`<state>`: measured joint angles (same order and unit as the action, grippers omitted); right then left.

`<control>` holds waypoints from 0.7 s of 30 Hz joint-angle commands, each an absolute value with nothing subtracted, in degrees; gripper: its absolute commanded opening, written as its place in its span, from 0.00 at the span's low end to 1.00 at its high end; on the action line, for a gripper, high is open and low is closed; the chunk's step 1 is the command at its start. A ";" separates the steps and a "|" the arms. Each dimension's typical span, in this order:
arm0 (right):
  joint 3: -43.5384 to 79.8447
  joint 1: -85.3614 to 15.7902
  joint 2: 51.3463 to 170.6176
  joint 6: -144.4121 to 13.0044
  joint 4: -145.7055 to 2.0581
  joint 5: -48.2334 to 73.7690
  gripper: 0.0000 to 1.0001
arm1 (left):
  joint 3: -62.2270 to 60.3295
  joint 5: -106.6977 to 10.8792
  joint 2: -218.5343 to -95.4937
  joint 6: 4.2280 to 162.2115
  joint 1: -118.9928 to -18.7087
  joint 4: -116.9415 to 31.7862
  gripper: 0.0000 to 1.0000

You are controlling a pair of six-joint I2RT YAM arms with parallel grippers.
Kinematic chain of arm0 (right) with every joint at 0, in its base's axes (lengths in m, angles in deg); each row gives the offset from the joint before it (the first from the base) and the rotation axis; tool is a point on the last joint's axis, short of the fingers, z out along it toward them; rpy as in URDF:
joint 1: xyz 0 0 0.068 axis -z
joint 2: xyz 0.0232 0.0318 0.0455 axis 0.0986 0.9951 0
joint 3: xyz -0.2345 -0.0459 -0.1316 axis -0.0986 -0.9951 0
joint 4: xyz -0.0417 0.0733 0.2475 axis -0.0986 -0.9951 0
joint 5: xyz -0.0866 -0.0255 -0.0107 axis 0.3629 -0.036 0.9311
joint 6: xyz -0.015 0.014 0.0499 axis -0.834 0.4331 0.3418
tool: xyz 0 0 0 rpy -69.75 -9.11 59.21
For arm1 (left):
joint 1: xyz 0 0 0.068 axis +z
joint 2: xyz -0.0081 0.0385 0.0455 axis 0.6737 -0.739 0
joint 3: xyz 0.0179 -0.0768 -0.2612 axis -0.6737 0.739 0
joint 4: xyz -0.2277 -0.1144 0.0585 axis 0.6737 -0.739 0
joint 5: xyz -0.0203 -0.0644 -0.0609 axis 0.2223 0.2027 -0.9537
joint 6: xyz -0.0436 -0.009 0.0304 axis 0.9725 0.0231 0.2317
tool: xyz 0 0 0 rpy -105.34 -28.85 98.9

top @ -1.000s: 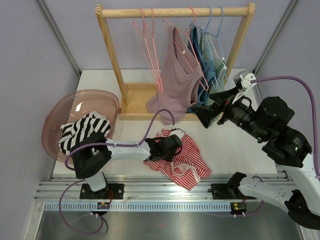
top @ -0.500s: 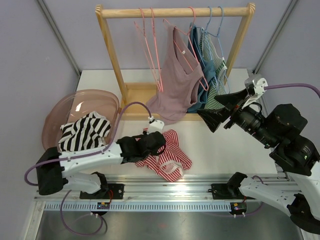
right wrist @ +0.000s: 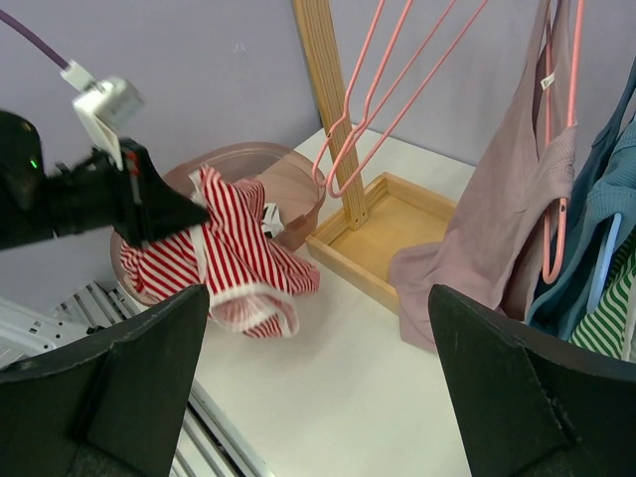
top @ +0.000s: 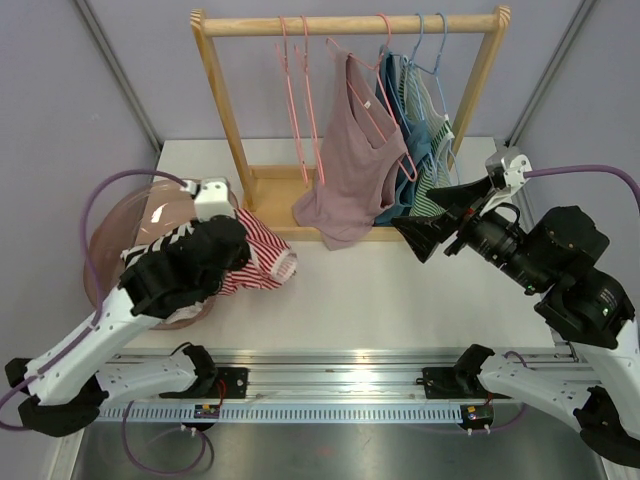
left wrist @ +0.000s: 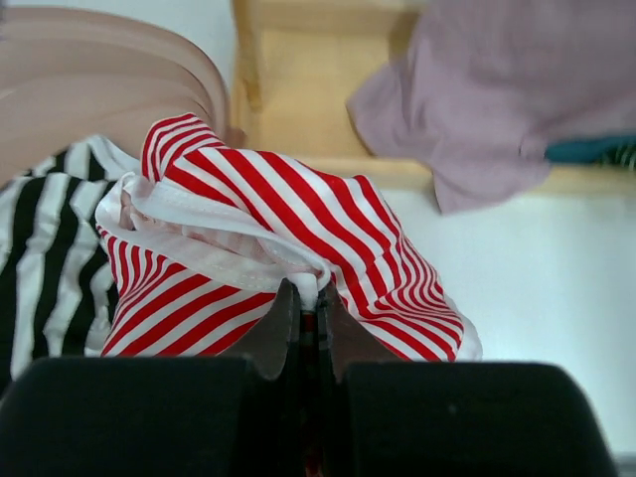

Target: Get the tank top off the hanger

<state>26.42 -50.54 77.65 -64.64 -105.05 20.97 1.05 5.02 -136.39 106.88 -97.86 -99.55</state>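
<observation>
One red-striped tank top point(left wrist: 260, 224) tight in the left tool point(left wrist: 307, 301).

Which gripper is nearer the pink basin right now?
Left. The left gripper, shut on the red-striped top, hangs at the rim of the pink basin; the right gripper sits open across the table by the hanging clothes.

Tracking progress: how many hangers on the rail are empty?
2: the left pink hanger and right pink hanger, side by side, left of the mauve tank top. More could hide among the clothes.
</observation>
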 commanded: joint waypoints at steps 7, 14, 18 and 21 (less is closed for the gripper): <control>24.43 -50.92 78.33 -64.17 -100.67 21.82 1.00 | -13.57 -1.41 -138.12 98.36 -69.39 -98.38 0.00; 25.92 -50.83 80.08 -63.73 -102.08 26.55 1.00 | -15.27 -12.38 -142.69 97.39 -47.21 -95.22 0.07; 28.03 -50.92 81.84 -63.73 -104.62 32.97 1.00 | -13.51 -16.00 -145.15 96.95 -40.79 -94.34 0.94; 29.35 -50.83 83.94 -64.17 -106.21 36.48 0.99 | -12.28 -18.72 -145.51 96.78 -37.53 -93.38 0.99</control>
<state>26.53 -50.59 82.28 -64.09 -105.18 30.28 -13.22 -13.21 -145.59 97.97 -39.96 -97.17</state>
